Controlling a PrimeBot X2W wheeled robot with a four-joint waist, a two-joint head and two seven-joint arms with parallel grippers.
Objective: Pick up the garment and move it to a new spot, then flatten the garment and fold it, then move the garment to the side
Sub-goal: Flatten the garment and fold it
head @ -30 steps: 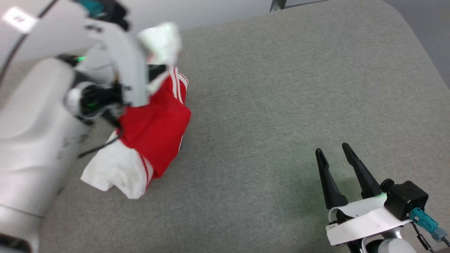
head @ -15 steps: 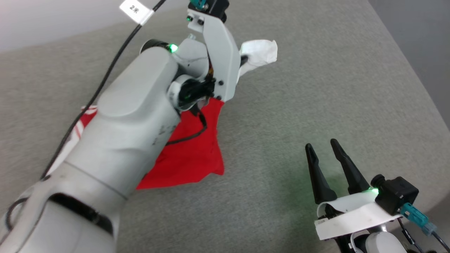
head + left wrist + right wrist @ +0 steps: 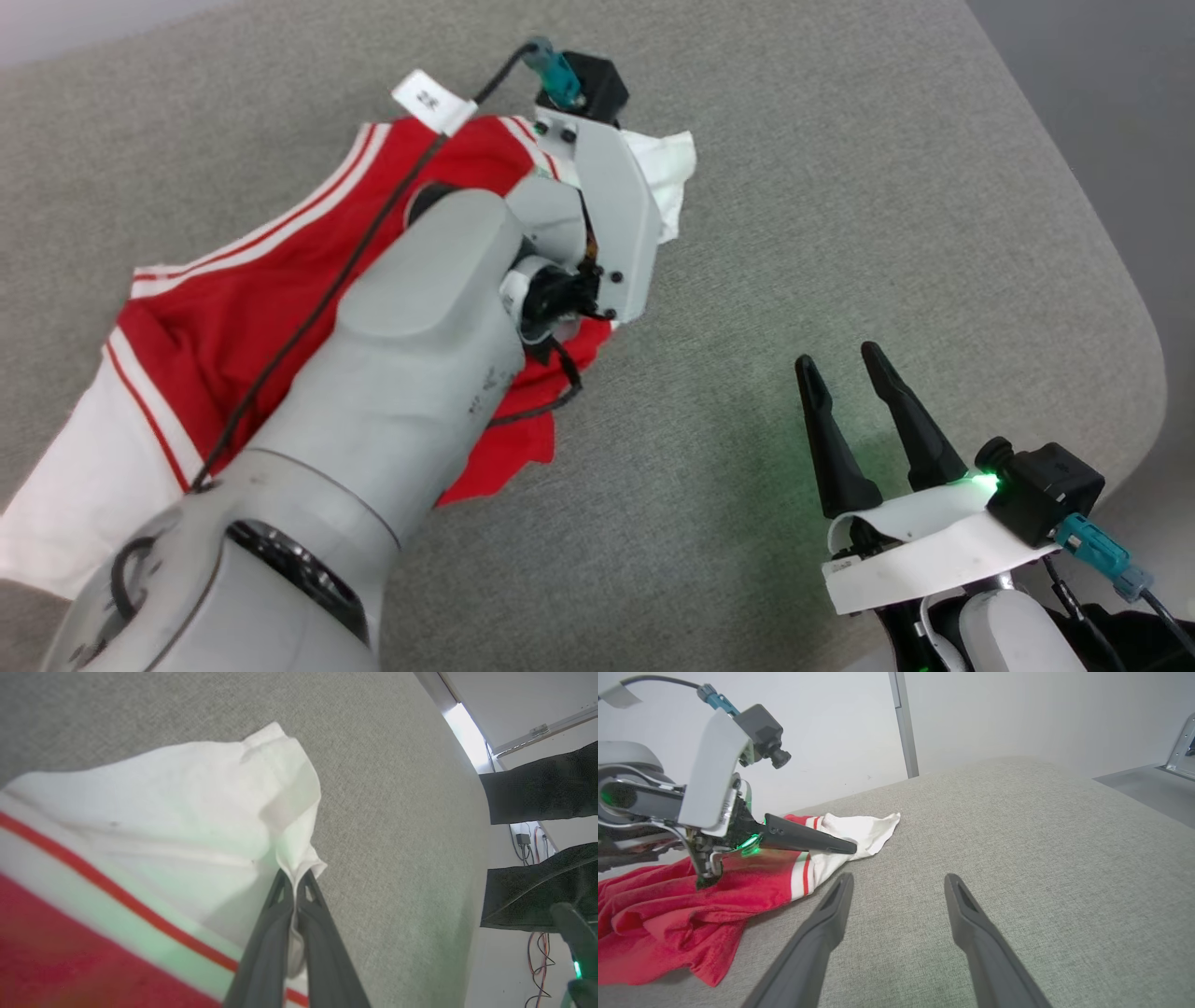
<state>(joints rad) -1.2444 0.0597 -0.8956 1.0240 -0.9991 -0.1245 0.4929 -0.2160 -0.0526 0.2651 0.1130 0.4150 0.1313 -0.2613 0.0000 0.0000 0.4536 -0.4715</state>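
Looks mid-move; flattening, folding outstanding.
Grips shirt [image 3: 233, 308] sleeve with left gripper [image 3: 294, 882]; holds right gripper [image 3: 837, 355] open, empty.

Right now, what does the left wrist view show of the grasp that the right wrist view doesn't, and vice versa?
Left wrist view: the garment close up, its white sleeve's edge squeezed between the shut fingers of the left gripper. Right wrist view: the right gripper, fingers apart over the grey cushion, and the garment's rumpled red body. Both: the left gripper holding the sleeve's corner, the red stripe trim, the cushion beneath.
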